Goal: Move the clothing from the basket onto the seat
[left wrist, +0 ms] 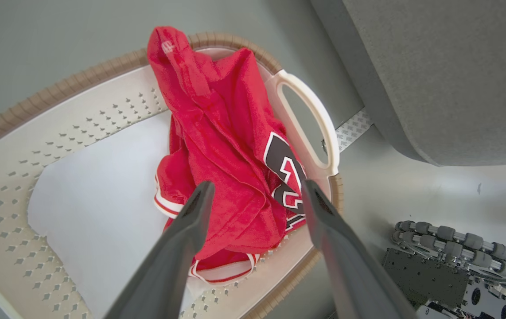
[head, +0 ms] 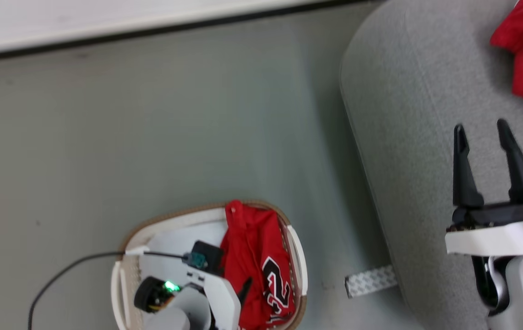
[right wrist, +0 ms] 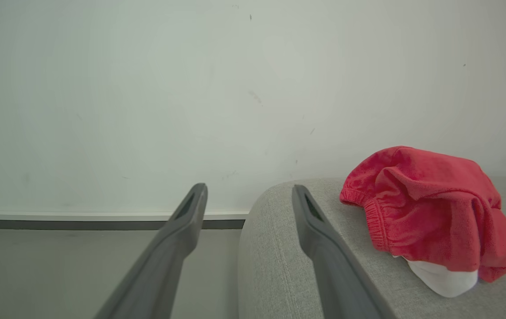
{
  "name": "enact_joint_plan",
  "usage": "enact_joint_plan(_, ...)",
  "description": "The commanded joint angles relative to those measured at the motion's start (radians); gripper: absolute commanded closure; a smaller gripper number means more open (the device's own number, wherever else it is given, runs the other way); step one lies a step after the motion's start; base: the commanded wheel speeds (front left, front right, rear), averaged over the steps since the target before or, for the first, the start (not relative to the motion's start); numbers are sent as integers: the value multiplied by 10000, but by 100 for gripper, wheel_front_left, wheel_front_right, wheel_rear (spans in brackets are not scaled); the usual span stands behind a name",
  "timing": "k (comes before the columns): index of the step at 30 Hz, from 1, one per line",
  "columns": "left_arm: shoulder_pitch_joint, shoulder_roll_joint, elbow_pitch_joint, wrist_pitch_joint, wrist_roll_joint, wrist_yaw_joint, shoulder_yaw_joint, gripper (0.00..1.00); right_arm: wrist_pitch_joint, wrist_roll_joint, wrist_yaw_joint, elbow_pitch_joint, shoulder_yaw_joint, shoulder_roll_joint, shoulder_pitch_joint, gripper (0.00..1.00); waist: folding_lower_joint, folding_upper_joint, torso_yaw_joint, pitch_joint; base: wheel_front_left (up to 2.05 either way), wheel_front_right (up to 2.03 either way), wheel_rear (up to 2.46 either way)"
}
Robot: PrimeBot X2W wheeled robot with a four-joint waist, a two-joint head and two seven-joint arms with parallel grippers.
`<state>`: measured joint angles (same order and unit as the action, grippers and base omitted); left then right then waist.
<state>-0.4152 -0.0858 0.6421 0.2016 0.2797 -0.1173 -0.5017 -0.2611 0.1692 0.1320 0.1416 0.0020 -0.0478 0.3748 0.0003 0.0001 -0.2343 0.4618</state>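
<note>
The basket (head: 174, 215) sat on the floor (head: 151, 137) at the near left, with the left tool (left wrist: 258, 184) poised over it, fingers spread apart and holding nothing. One red jersey (left wrist: 222, 124) was the basket's whole load. It was heaped along the right wall, leaving the left of the basket's white bottom bare. Its long axis ran near to far: the numbered end lay nearest the tool and the far end was draped up over the brown rim. In the left wrist view the cloth lay straight ahead between the two fingers, just beyond their tips, so a downward reach by this arm looked like the natural move. It was plainly the nearer arm.

A strip of tape (head: 371, 280) lay on the floor between basket and seat (head: 403, 114).

At the right, the right tool (head: 480, 126) hung above the seat, also apart and empty, well away from the basket. A red bundle (right wrist: 430, 199) already rested on the seat's far right. The white patch (right wrist: 443, 277) under it was possibly its trim, though the view did not settle that.
</note>
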Motion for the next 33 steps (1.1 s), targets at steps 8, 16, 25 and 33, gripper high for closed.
enact_joint_plan(8, -1469, -142, 1170, 10, 40, -49, -106, 0, -30, 73, -25, -626, 65, -14, 1044, 0, -3, -1, -326, 2228, 0, 0, 0)
enact_joint_plan(16, -2586, -216, 1843, 6, 234, -123, -490, 0, -30, -175, -25, -905, 240, -16, 2112, 0, -3, -1, -277, 3587, 0, 0, 0)
enact_joint_plan(25, -3623, -233, 2428, -205, 413, -139, -838, 0, -30, -548, -25, -1084, 351, -17, 3446, 0, -3, -1, -88, 4689, 0, 0, 0)
enact_joint_plan(33, -3924, 6, 2730, -478, 928, -142, -1650, 100, -30, -754, -24, -1061, 271, -17, 3809, 0, -3, -1, 81, 4906, 0, 0, 0)
